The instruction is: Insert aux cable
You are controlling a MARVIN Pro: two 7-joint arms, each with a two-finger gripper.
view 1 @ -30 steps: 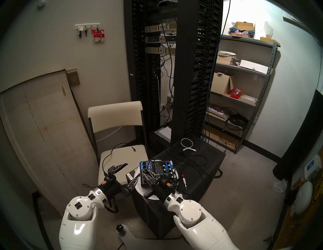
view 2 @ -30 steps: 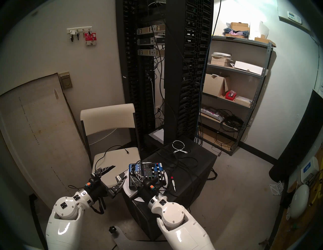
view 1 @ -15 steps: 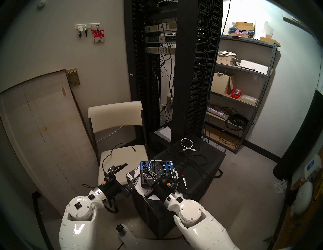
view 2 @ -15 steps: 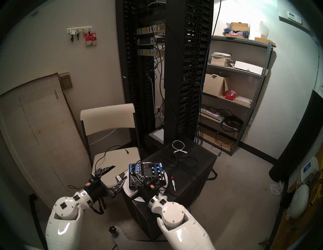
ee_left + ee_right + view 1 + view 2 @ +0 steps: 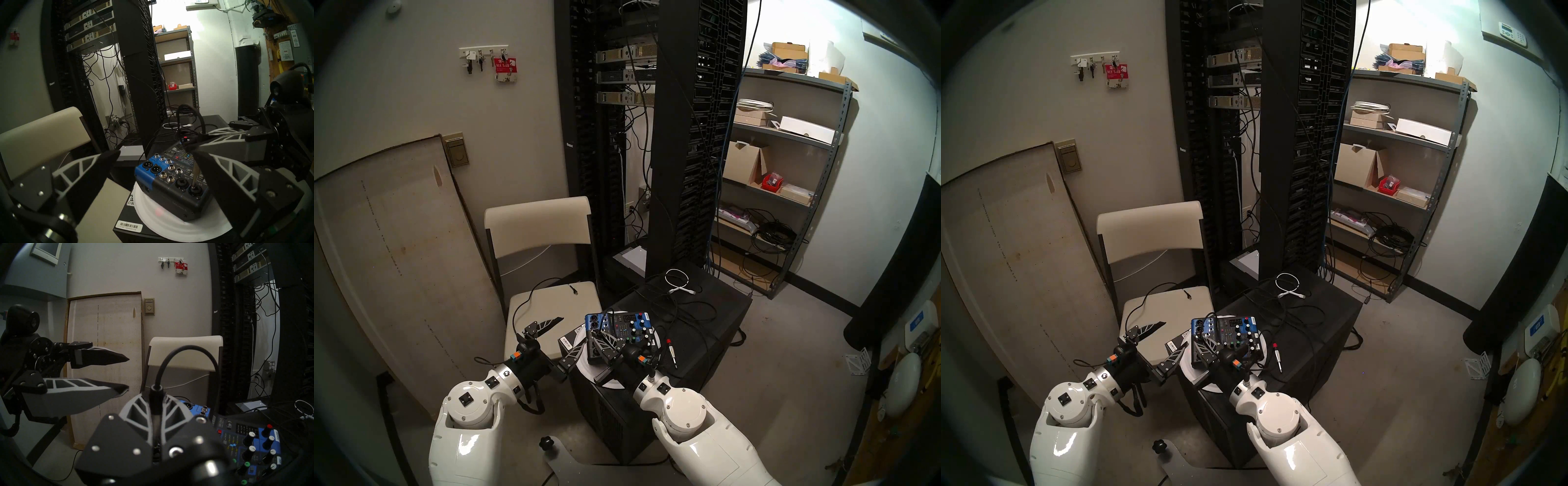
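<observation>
A black server rack (image 5: 653,135) fills the upper centre of the head view, grey shelving (image 5: 789,163) to its right, a leaning board (image 5: 398,254) at left, a pale chair (image 5: 544,258) before it. At lower centre a black cabinet (image 5: 687,325) is the surface; on it a white plate (image 5: 153,213) carries a blue mixer (image 5: 619,325). The left gripper (image 5: 563,336) has its jaws wide apart, empty. The right gripper (image 5: 157,405) has its jaws clamped on the aux cable (image 5: 157,399), tip at a mixer socket.

Blue-and-black mixer (image 5: 171,185) on a white disc (image 5: 153,215).
</observation>
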